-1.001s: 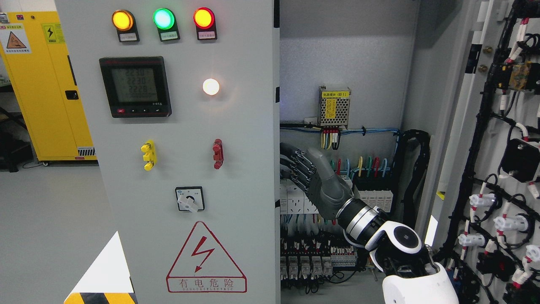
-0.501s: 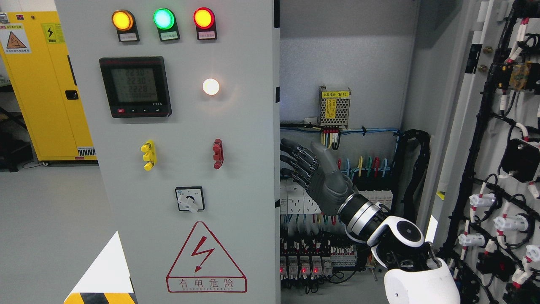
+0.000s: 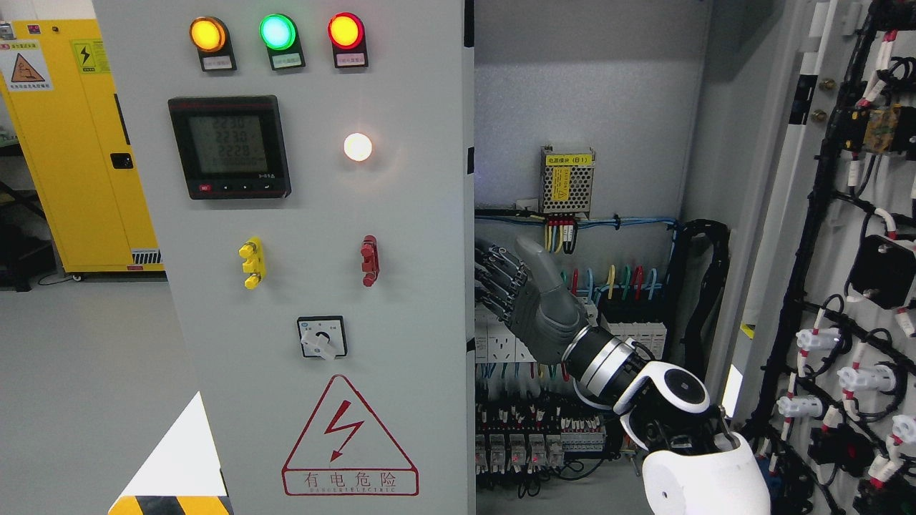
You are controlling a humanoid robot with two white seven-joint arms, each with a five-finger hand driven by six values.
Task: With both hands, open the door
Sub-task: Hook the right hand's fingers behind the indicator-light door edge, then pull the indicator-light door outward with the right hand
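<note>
The right hand (image 3: 526,297), fingers loosely spread and holding nothing, reached inside the cabinet toward the left door (image 3: 322,286); the door's upright free edge lay just left of its fingertips, perhaps touching.

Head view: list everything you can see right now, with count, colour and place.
Left door: one, grey, closed, left half.
Lamps: three, amber, green, red, door top.
Meter: one, black, below lamps.
Warning sign: one, red triangle, door bottom.
Power supply: one, silver, yellow label, inside cabinet.
Right door: one, swung open, black wiring, far right.
Yellow cabinet: one, far left.
Right hand: one, dark grey, fingers at left door's edge.
</note>
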